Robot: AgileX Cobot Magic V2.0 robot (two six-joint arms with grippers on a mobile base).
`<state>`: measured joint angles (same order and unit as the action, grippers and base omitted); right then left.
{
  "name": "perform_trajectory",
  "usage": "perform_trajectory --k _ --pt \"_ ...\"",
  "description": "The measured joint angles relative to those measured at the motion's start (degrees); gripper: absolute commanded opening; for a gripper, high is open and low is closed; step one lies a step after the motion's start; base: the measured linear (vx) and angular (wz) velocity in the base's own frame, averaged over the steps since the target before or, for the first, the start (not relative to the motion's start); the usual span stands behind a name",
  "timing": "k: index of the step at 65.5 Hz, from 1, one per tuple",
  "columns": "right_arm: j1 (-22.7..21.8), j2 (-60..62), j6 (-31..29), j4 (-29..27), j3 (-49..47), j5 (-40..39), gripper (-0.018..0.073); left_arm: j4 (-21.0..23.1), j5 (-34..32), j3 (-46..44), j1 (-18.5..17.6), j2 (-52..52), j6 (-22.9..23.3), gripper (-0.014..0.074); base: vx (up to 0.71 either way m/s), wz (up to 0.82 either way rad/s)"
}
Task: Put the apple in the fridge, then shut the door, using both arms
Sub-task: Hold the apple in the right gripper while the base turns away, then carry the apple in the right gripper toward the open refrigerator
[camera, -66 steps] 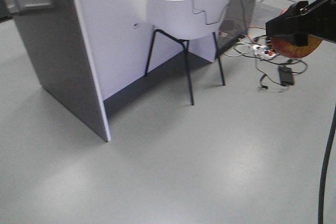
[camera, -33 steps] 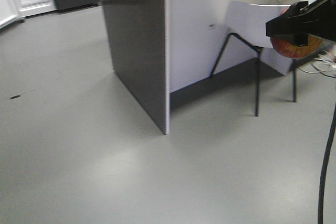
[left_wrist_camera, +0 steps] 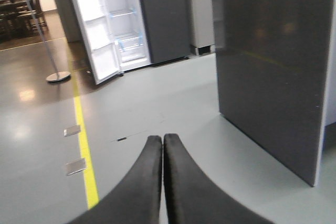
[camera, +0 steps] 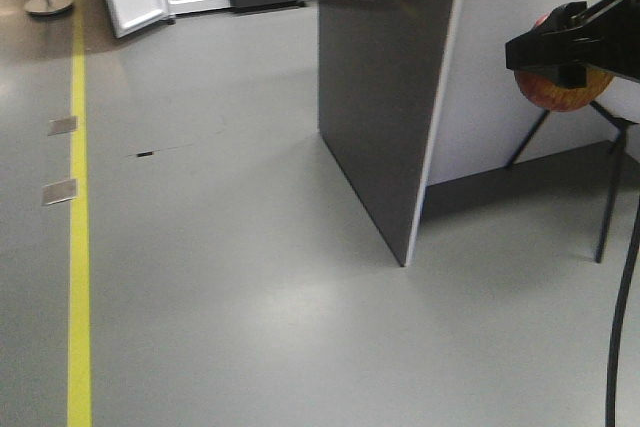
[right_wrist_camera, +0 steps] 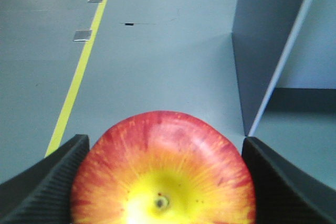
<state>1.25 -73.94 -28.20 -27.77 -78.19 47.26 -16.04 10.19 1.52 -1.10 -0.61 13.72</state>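
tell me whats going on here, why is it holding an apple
The right gripper is clamped on the apple, held above the floor beside a desk. The left gripper is shut and empty. The fridge stands across the room with its door swung open, so the apple is not yet inside.

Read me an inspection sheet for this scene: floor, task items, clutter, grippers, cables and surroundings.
Surface: grey floor with a yellow painted line.
Job's things: red and yellow apple held off the floor; dark grey fridge across the room, its white-lined door open.
Clutter: two small metal floor plates beside the line.
Grippers: left gripper, fingers shut, empty; right gripper shut on the apple.
Cables: black cable hanging at the right edge.
Surroundings: dark grey counter, black chair legs, round-based stand.
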Motion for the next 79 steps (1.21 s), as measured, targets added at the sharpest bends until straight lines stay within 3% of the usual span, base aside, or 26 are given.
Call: perform_trajectory --k 79 --pt "0.0 0.0 0.0 0.0 0.0 0.01 0.0133 0.0 0.0 0.0 0.0 0.0 0.0 -0.0008 0.07 0.23"
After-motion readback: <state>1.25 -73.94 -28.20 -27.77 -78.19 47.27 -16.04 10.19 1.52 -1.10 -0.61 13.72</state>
